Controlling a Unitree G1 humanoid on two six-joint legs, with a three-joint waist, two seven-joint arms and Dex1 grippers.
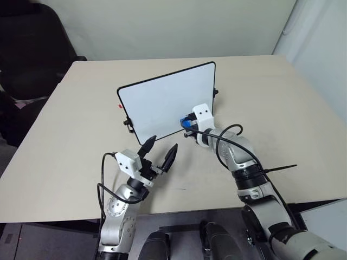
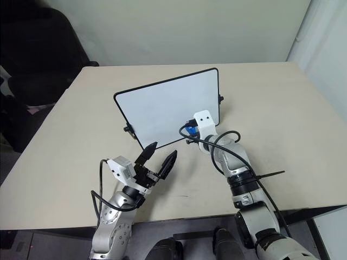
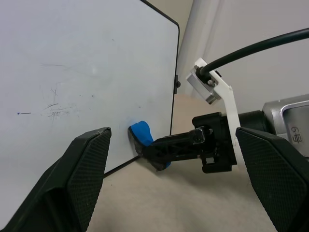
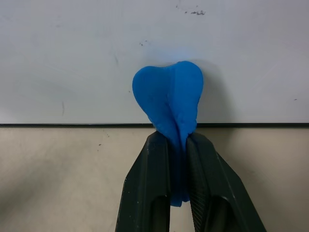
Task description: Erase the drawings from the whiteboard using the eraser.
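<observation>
Beige and matte, the tabletop (image 1: 70,141) carries everything. Nearest, the left gripper (image 1: 160,150) hovers with textured black fingers spread, empty. Beyond it, the right gripper (image 4: 177,145) pinches the soft, squashed blue eraser (image 4: 169,96), pressing it against the glossy whiteboard (image 1: 162,103) near its lower edge.

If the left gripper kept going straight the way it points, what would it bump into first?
Probably the whiteboard, near its lower corner, where the right gripper presses the eraser. The left gripper is open and aimed that way, though depth is hard to judge.
</observation>
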